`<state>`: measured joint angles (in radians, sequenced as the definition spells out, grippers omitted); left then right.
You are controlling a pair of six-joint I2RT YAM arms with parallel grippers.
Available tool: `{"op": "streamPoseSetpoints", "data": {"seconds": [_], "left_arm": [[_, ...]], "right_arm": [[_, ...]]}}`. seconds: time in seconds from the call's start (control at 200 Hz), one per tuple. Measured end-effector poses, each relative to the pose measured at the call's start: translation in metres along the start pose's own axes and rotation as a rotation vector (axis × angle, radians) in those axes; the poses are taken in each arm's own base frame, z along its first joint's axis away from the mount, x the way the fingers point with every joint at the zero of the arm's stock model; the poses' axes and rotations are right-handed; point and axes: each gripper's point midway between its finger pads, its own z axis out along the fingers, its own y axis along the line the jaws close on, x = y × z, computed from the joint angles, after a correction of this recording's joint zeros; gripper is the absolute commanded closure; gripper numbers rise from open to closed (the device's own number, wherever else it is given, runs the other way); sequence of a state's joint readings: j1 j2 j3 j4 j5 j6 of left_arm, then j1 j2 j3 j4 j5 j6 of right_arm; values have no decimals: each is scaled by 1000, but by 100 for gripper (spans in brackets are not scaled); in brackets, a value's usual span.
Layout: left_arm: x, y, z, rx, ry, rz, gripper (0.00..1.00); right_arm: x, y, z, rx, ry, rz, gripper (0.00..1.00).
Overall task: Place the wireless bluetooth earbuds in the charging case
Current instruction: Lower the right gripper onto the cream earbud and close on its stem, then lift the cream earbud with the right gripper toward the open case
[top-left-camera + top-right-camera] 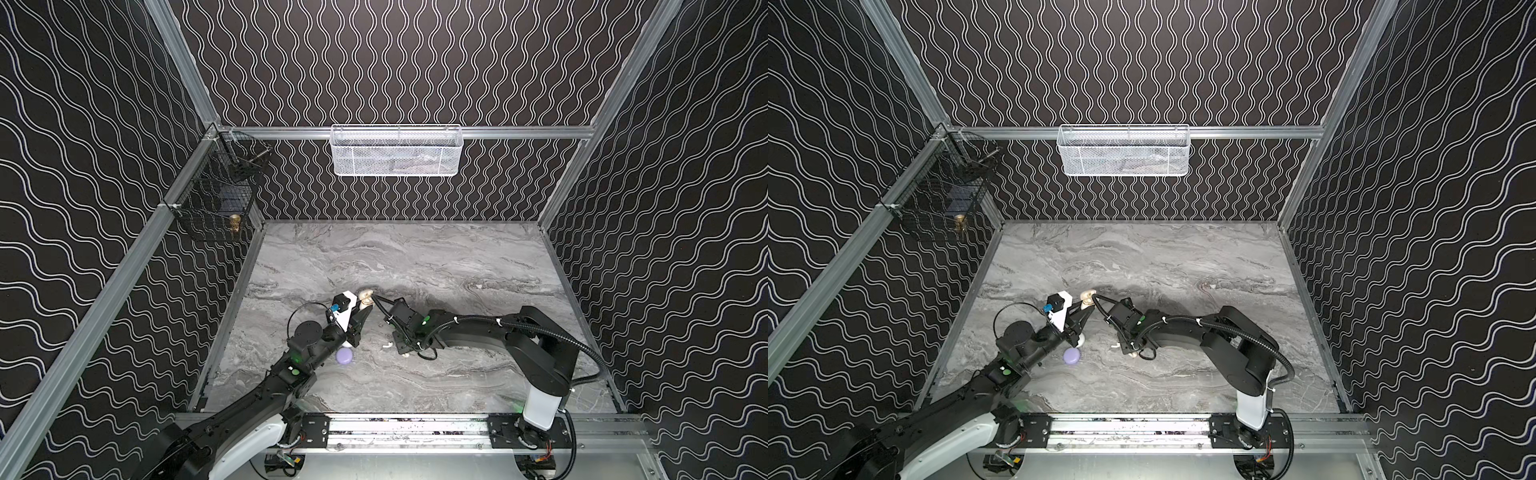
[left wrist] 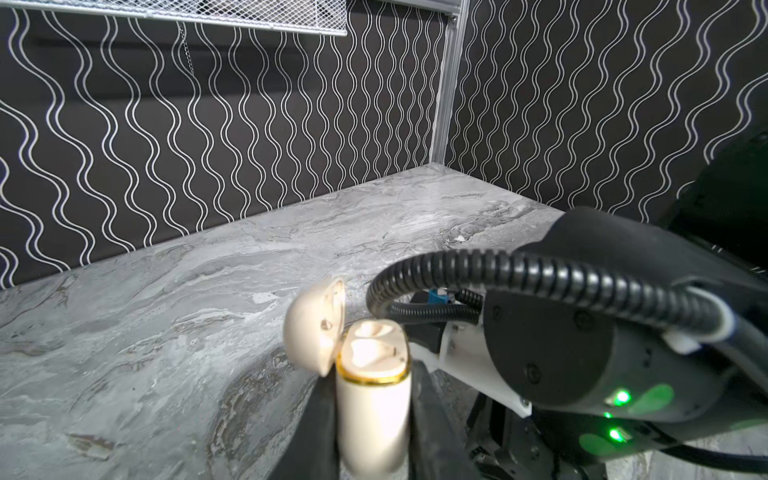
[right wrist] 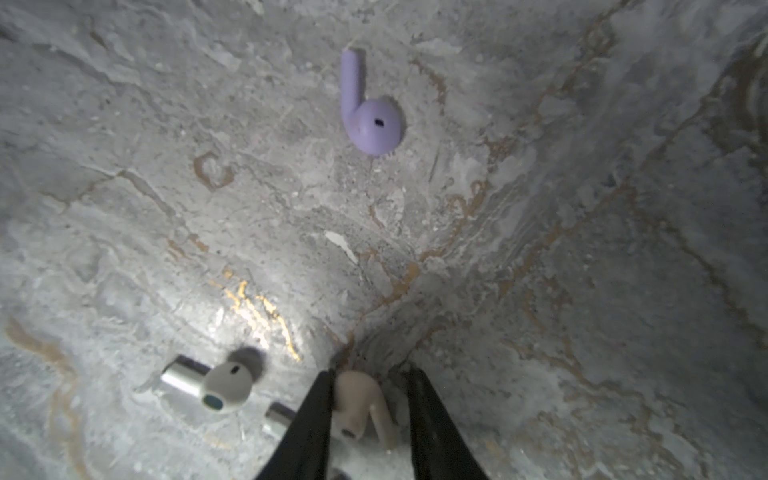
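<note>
Clearly, the left wrist view shows the left claw (image 2: 372,386) pinching the cream charging case (image 2: 372,432), lid open, left of centre in both top views. Only the right wrist view shows the right claw (image 3: 370,372) spread around a cream earbud (image 3: 353,403) lying on the tabletop (image 3: 540,208), a white earbud (image 3: 224,386) near, a lavender earbud (image 3: 370,116) apart.

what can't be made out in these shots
Right wrist view: a silver stem, its bud hidden behind that gripper.
Both top views: what lies in the white basket, veiled by its mesh.
Left wrist view: whether the charging case wells hold anything; blurred close-up.
</note>
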<state>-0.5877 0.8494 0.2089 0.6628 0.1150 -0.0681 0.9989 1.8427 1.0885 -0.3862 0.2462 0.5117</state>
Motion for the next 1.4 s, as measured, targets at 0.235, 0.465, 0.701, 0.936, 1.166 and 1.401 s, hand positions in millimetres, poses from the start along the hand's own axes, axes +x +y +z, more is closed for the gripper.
{"op": "streamPoseSetpoints", "data": {"seconds": [0.235,0.465,0.701,0.936,1.166,1.401], "left_arm": [[0,2,-1,-14,-1,0,100],[-1,4,-1,-25,-3,0,100],[-1,4,-1,-25,-2,0,100],[-1,4,-2,-27,-1,0,100],[0,5,-3,-29,3,0,100],[3,1,-6,-8,-8,0,100]], "right_arm": [[1,-3,0,14,-4,9,72],[2,-4,0,15,-3,20,62],[4,0,-1,14,-3,17,63],[3,3,0,23,-4,26,72],[2,3,0,24,-9,49,77],[-1,2,-14,0,-34,90,82]]}}
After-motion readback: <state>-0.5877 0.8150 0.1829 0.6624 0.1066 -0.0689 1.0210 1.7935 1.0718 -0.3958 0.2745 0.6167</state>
